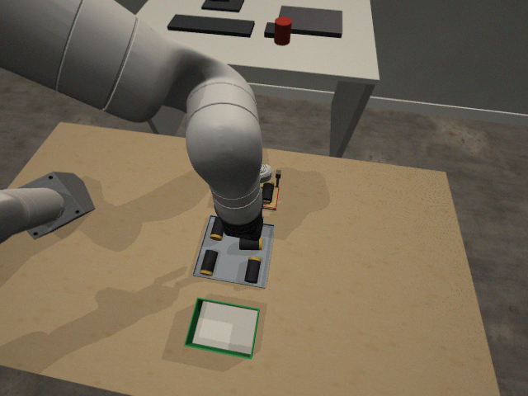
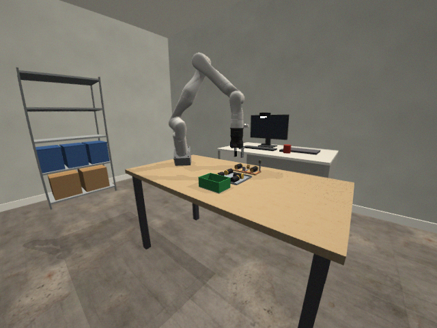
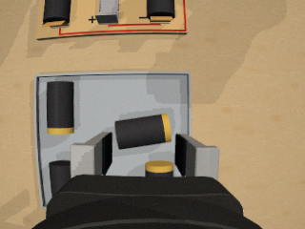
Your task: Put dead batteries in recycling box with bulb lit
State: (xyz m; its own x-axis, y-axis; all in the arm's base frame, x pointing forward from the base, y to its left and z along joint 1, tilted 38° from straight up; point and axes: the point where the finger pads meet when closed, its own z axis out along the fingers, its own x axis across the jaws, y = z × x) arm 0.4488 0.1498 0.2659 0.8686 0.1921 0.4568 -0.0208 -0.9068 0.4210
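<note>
My gripper (image 2: 238,155) (image 3: 143,148) is open and empty, above the grey tray (image 1: 228,260) (image 3: 95,91). A black battery with a yellow end (image 1: 250,244) (image 3: 140,132) lies nearly crosswise in the tray, lower than the fingers and just ahead of them. Others lie at the far left (image 1: 217,230) (image 3: 60,105), near left (image 1: 209,261) (image 3: 59,174) and near right (image 1: 252,270) (image 3: 159,167). The circuit board (image 3: 129,29) carries a left battery (image 2: 238,165) (image 3: 56,10) and a right battery (image 1: 267,192) (image 3: 160,8). The green recycling box (image 1: 194,322) (image 2: 212,183) stands upright and empty. Whether the bulb is lit cannot be told.
A small dark upright post (image 1: 278,174) (image 2: 260,165) stands at the board's back right corner. The arm hides much of the board in the top view. The arm's base (image 1: 68,209) (image 2: 182,160) is at the table's left. A white desk (image 1: 311,57) with a red cup (image 1: 282,31) is behind.
</note>
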